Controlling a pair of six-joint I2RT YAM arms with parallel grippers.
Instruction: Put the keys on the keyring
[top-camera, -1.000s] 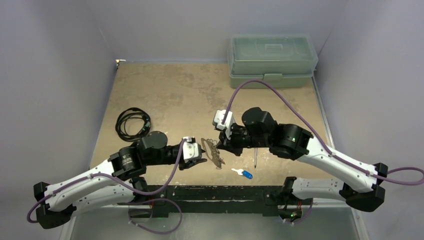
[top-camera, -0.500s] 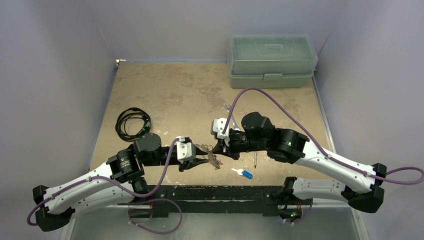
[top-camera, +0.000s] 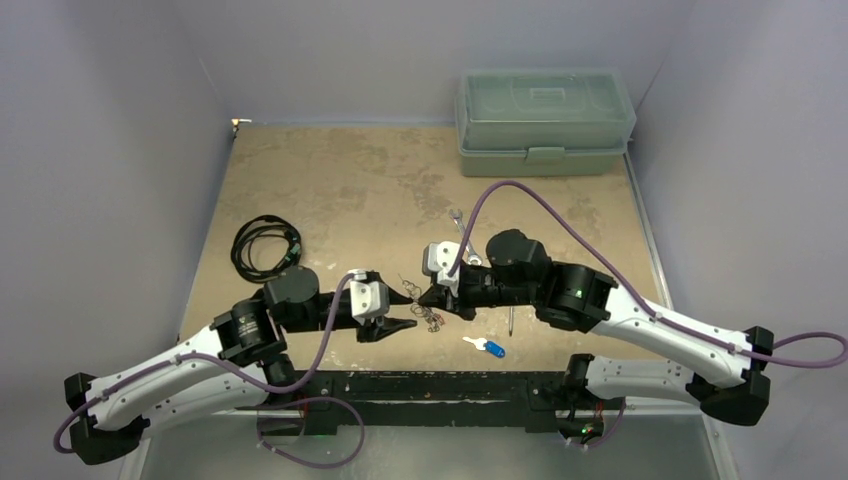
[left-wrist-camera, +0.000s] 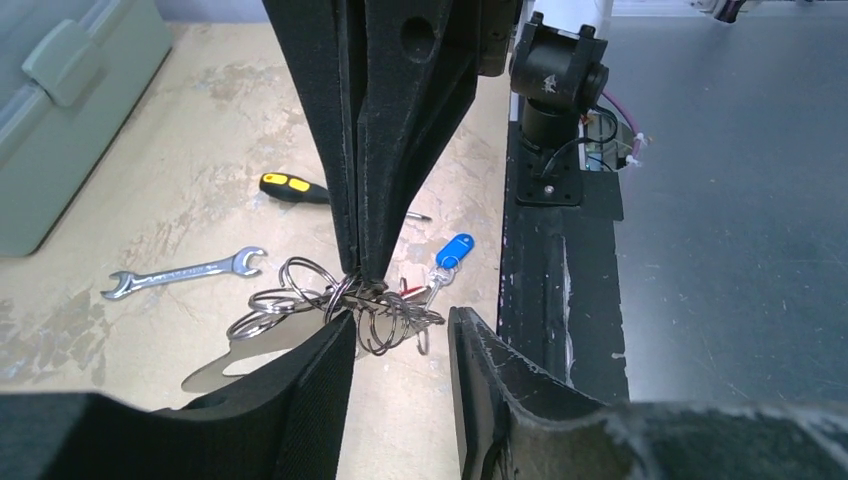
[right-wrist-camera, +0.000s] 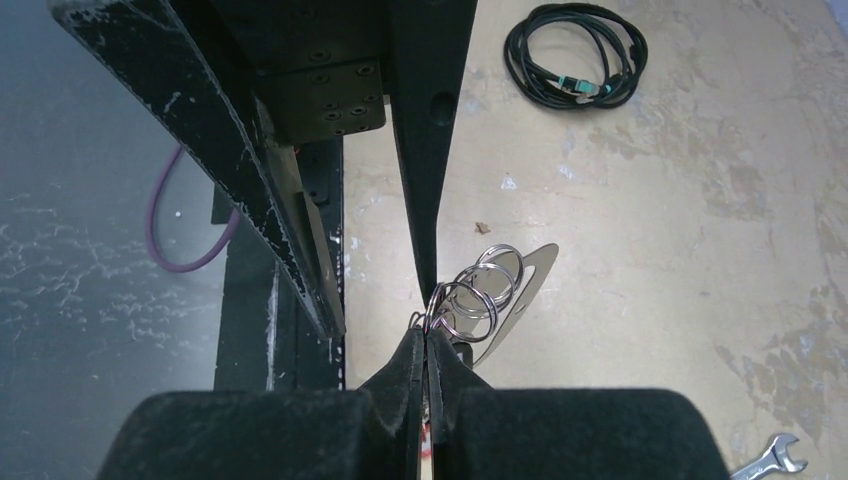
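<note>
so the right gripper (right-wrist-camera: 427, 338) was pinched fully shut on the keyring (right-wrist-camera: 482, 284). it had the bunch of wire loops right at its fingertips, and the ring's flat grey plate stuck out just past them. couldn't tell if that plate was touching the table (top-camera: 330, 190) or lifted a bit.

the left gripper (left-wrist-camera: 400, 318) came in from the opposite side, nose to nose with the right one. its jaws were part way apart and not clamping anything. on its wrist cam the loops sat in the gap, right up against one finger (left-wrist-camera: 300, 400), with clear space to the other one. there was a speck of red in among the loops, too small to say what it was.

the blue key (top-camera: 491, 348) was lying loose on the table near the front edge, a bit to the right of the grippers. it was apart from the keyring and had a white bit on its end. the screwdriver (top-camera: 511, 318) lay just behind it, partly under the right arm. the wrench (left-wrist-camera: 185, 272) was further back, also by the right arm.

the black cable (top-camera: 265, 246) sat coiled on the left side of the table, well apart from everything. the green toolbox (top-camera: 545, 120) was shut at the far right corner.
</note>
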